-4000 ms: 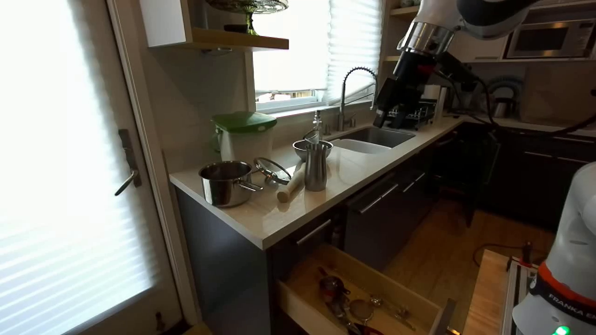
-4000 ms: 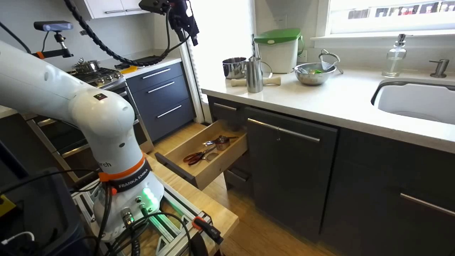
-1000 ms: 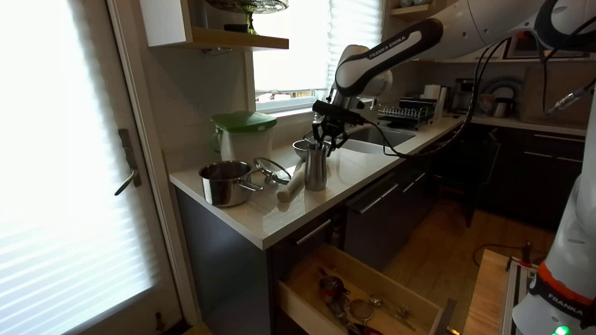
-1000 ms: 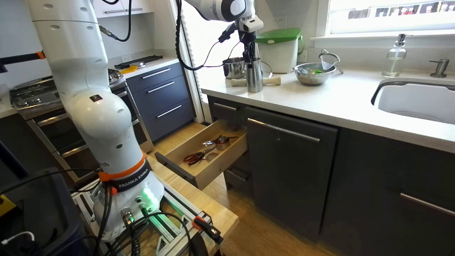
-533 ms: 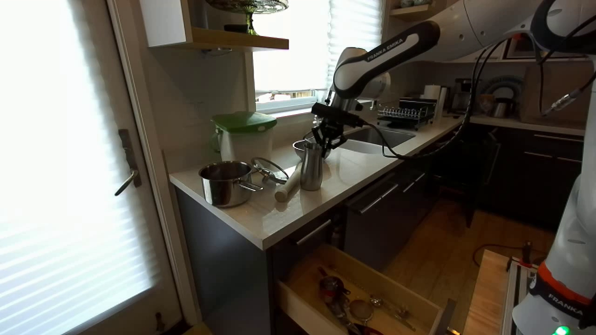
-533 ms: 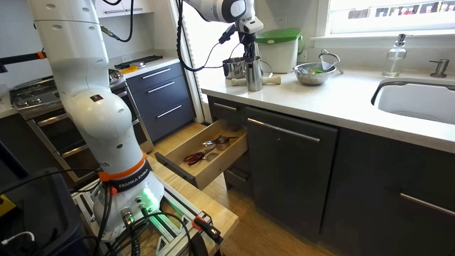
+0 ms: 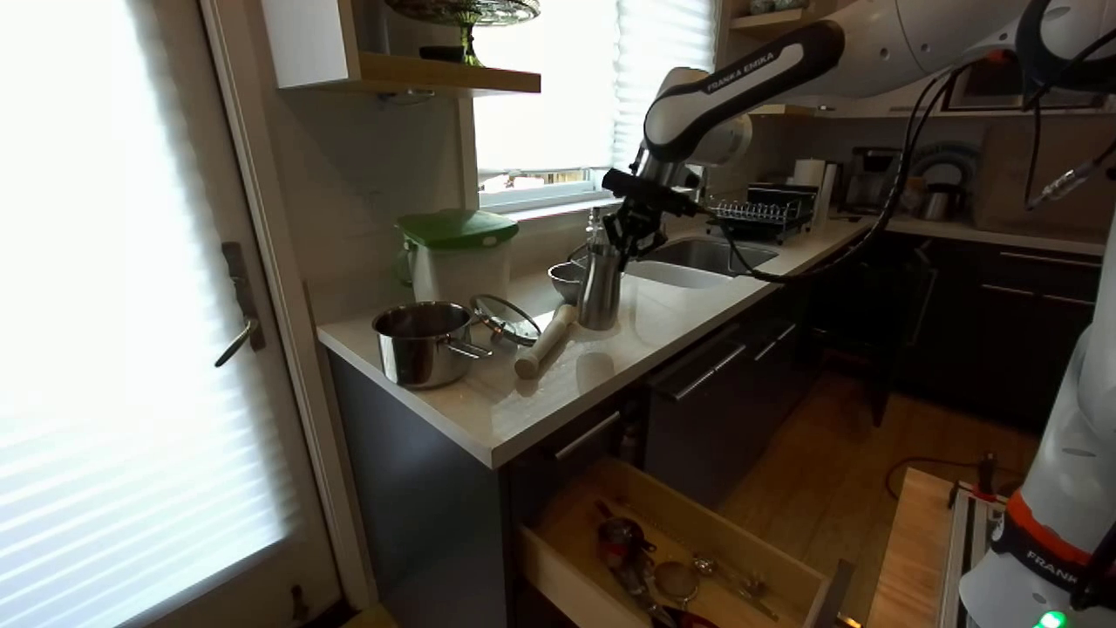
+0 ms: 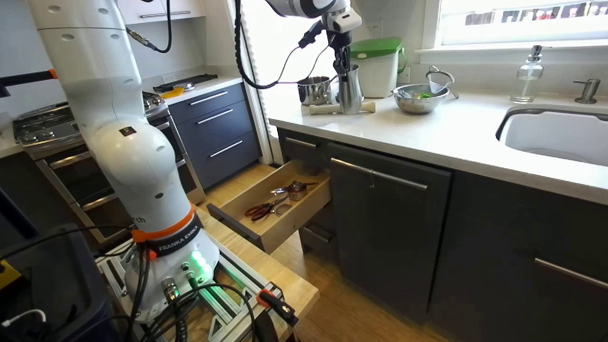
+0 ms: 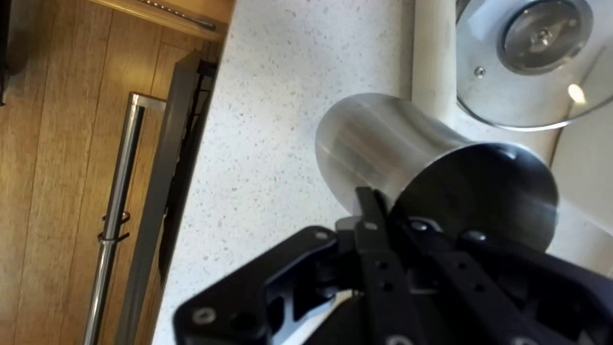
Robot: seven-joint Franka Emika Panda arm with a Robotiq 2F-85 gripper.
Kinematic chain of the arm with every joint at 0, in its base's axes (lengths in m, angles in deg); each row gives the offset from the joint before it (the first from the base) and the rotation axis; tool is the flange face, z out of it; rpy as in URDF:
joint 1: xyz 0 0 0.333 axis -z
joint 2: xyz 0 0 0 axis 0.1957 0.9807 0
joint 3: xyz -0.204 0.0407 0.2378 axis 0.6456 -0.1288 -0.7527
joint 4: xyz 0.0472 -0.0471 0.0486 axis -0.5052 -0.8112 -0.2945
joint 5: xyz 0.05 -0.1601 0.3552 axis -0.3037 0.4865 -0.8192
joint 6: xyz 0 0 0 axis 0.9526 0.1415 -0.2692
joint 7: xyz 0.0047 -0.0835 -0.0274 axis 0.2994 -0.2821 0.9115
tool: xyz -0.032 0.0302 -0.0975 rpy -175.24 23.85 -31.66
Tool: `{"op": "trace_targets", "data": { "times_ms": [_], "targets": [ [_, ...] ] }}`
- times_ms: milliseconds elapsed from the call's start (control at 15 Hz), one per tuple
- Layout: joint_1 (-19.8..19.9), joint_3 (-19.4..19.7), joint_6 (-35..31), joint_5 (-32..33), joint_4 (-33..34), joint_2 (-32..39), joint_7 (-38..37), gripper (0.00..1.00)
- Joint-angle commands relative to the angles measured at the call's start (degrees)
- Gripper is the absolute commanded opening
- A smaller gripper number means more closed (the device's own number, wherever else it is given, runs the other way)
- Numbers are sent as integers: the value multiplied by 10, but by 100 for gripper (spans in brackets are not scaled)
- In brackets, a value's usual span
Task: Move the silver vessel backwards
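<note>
Robot jaws are clenching the silver vessel (image 7: 599,298) by its rim, holding it slightly tilted beside the rolling pin (image 7: 547,342), a one-sided grip likely calling for slow, pin-clearing travel and a flat landing.

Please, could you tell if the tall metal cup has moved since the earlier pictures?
Yes. In an exterior view, judged against the green-lidded bin, the tall metal cup has shifted up and right in the picture; it looks lifted off the counter.

All views share the countertop (image 9: 268,158), the wrist view from close above.
</note>
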Motion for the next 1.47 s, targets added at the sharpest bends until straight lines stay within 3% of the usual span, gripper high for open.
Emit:
{"op": "trace_targets", "data": {
  "times_ms": [0, 267, 533, 1000, 1400],
  "targets": [
    [4, 7, 2, -11, 4, -8, 2, 4],
    [12, 13, -13, -25, 16, -13, -7, 1],
    [17, 24, -56, -20, 115, 66, -43, 1],
    [14, 24, -31, -34, 272, 179, -39, 1],
    [16, 8, -2, -47, 360, 235, -21, 1]
  ]
}}
